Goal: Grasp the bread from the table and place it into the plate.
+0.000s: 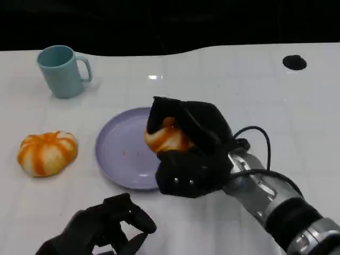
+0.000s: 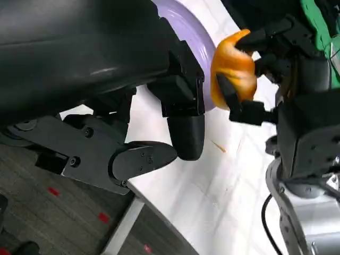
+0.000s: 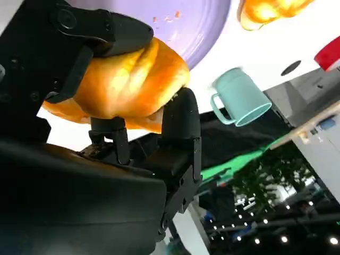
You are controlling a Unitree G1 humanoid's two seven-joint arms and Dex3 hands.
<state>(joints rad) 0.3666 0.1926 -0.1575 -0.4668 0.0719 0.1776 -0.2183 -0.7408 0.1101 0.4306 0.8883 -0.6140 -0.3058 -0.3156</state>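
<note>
Over the plate (image 1: 119, 151), at its 3 o'clock rim, the right hand (image 1: 194, 151) grips the bread (image 1: 167, 138). Transport step nearly complete; next: lower and release. Left hand (image 1: 103, 228) curled, holding nothing.

Right robot hand (image 2: 265, 69) gripping orange bread (image 2: 234, 71) — beside lilac plate (image 2: 194, 32) (partly hidden), white table (image 2: 212, 191)

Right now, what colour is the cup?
The cup is light teal, clearest in the head view.
</note>
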